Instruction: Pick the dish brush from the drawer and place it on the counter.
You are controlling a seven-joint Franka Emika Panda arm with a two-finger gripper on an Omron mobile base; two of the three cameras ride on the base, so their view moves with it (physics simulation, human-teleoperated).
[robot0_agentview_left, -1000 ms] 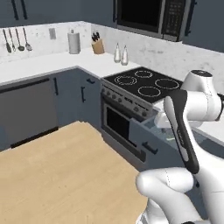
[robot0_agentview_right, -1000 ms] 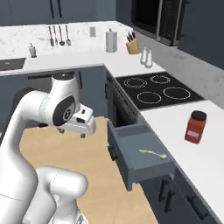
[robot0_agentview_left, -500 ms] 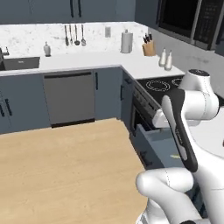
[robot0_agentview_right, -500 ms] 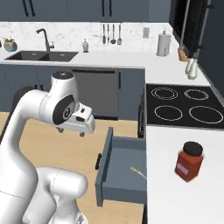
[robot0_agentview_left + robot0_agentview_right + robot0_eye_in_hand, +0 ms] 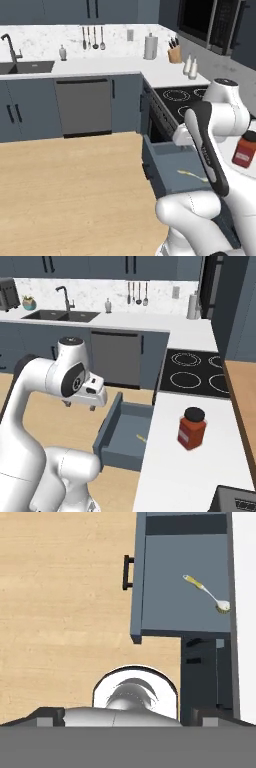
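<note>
white counter bears a red jar (image 5: 192, 428); dish brush (image 5: 207, 592) lies in open drawer (image 5: 182, 619); tool (image 5: 80, 404) jaws apart.

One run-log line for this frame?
phase: approach | drawer: open | dish brush: inside drawer, untouched | hand: open, empty, above floor beside drawer | counter: red jar

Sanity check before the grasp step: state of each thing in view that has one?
drawer: pulled open, black handle on its front.
dish brush: lying flat on the drawer floor, untouched.
gripper: fingers open, holding nothing, above the wooden floor beside the drawer.
red jar: upright on the counter, black lid on.
dishwasher: door closed.
</note>
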